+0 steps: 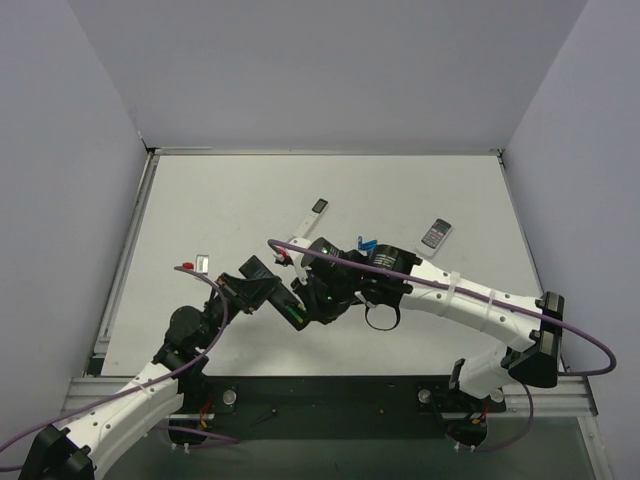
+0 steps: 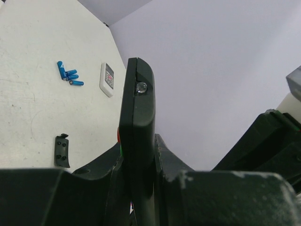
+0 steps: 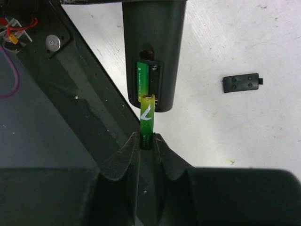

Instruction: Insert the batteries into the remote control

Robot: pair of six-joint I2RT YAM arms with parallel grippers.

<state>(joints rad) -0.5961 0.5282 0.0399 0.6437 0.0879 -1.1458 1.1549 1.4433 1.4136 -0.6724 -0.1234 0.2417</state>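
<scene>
battery meets remote above the bench

the left fingers pinch the black remote by its sides, holding it up off the bench. the right fingers clamp a green battery, its tip at the lip of the remote's open bay, where another green cell already sits. the loose battery cover lies on the bench nearby.

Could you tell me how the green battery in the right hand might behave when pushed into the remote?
Probably rigid: the green battery juts straight out though the right hand pinches only its lower end. Its glossy round wrap looks slippery, so it may pivot. Dropped on the table, it would likely roll.
</scene>
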